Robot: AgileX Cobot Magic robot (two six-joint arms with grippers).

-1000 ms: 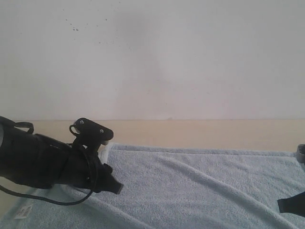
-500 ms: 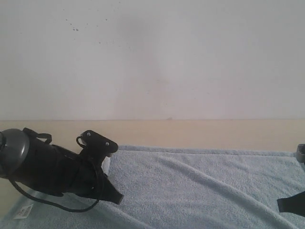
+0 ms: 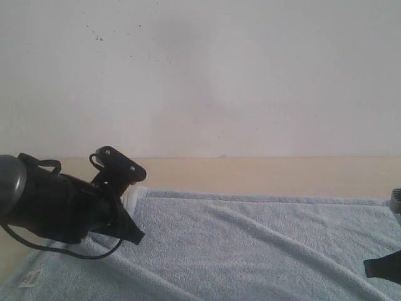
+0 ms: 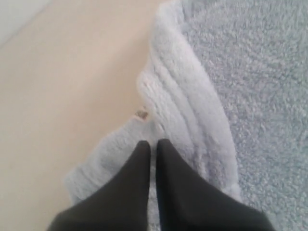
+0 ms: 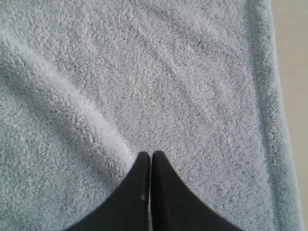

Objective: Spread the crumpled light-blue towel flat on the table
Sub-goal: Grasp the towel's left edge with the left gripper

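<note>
The light-blue towel (image 3: 250, 244) lies mostly spread over the beige table (image 3: 250, 175), with long soft ridges running across it. Its far-left corner is folded into a bunched roll (image 4: 192, 110). My left gripper (image 3: 136, 237) (image 4: 154, 143) sits on that roll, jaws nearly together with a strip of terry showing between them. At the view's lower right, my right gripper (image 3: 369, 269) (image 5: 151, 154) rests shut on the towel (image 5: 183, 86), at the end of a ridge and close to the hemmed edge. A white tag (image 3: 30, 278) shows near the front-left corner.
A white speckled wall (image 3: 200, 75) rises behind the table. Bare table (image 4: 62, 96) runs beside the folded corner, and a strip of it (image 5: 293, 57) lies past the towel's right hem. A small grey part of my right arm shows at the right edge.
The left arm has drawn back to the left and slightly up, and the towel's far-left corner has shifted left with it. The right gripper has not moved.
</note>
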